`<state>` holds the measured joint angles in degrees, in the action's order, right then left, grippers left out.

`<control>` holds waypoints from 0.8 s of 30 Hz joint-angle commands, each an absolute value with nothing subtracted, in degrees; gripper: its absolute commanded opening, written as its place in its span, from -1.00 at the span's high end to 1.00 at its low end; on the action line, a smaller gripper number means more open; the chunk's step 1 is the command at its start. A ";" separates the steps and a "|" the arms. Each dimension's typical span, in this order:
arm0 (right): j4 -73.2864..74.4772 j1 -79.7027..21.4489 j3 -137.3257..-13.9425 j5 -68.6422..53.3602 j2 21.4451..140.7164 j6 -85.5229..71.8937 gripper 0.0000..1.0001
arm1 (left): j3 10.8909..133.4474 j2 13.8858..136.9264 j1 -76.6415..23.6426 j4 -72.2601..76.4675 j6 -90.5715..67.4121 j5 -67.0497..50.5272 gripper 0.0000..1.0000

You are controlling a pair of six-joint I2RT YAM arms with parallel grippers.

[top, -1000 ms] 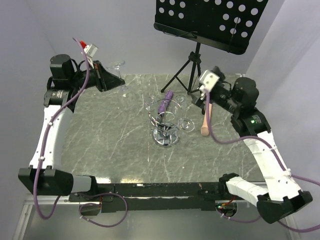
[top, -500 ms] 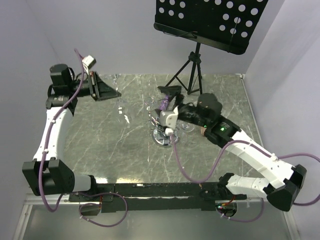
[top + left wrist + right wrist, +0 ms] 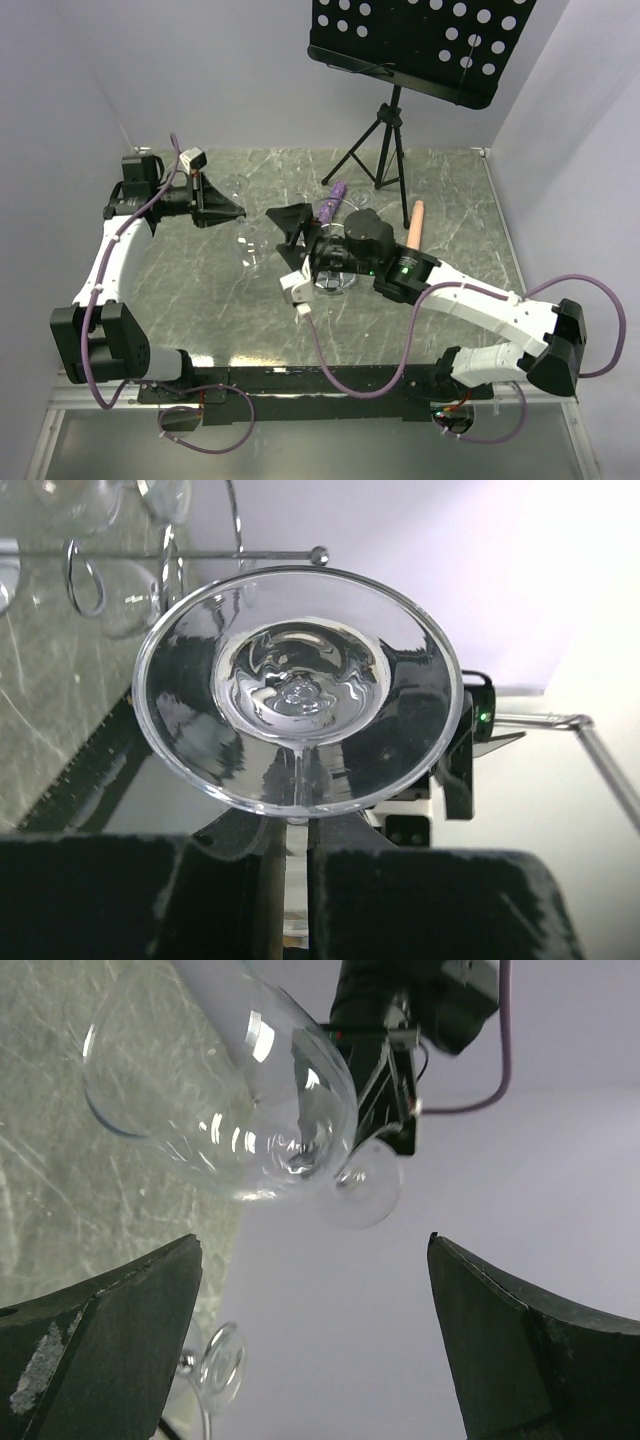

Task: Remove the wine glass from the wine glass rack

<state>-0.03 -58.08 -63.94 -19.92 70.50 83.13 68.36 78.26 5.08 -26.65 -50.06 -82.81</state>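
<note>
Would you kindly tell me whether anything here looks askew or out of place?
The wine glass, gripped by its stem in the left end effector, hangs in mid-air clear of the rack and looks tilted well off upright. A purple stick by the rack also looks out of place.

I find nothing to read in any of my views: no lettering, number, brand or sign that I can make out.
</note>
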 commanded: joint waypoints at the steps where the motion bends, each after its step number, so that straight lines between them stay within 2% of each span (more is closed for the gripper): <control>1: -5.88 -59.59 -62.32 -20.39 71.19 91.22 -1.00 | 67.24 76.55 5.19 -31.03 -49.83 -95.27 0.99; 15: 1.13 -60.29 -67.41 -28.82 76.90 99.84 -1.00 | 65.83 77.78 5.19 -36.91 -47.37 -93.61 0.99; 24: -0.62 -60.38 -68.02 -35.33 78.49 102.74 -1.00 | 67.41 79.98 5.19 -35.77 -48.43 -93.25 0.99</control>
